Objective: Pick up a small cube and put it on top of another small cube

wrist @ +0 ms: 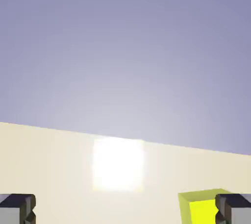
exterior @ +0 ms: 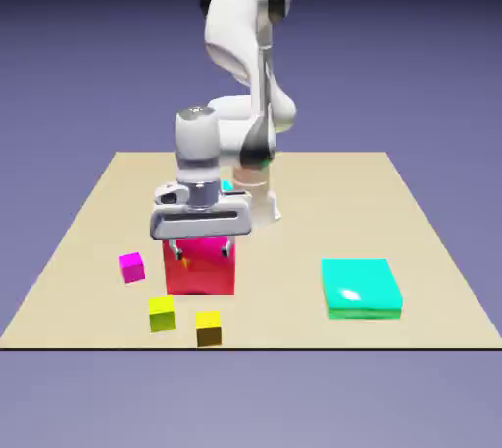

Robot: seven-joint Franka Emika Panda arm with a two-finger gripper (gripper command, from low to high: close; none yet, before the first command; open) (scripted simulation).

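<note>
We have the stacking still to do: our jaws (exterior: 202, 253) are open and empty, and the yellow cube with olive sides (exterior: 161, 314) sits unlifted on the table (exterior: 284, 313), near edge, toward the exterior view's left.

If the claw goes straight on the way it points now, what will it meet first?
Perhaps the olive-sided yellow cube, partly behind the claw at the hand view's right; between the fingertips tabletop and part of that cube show. Depth is unclear.
</note>
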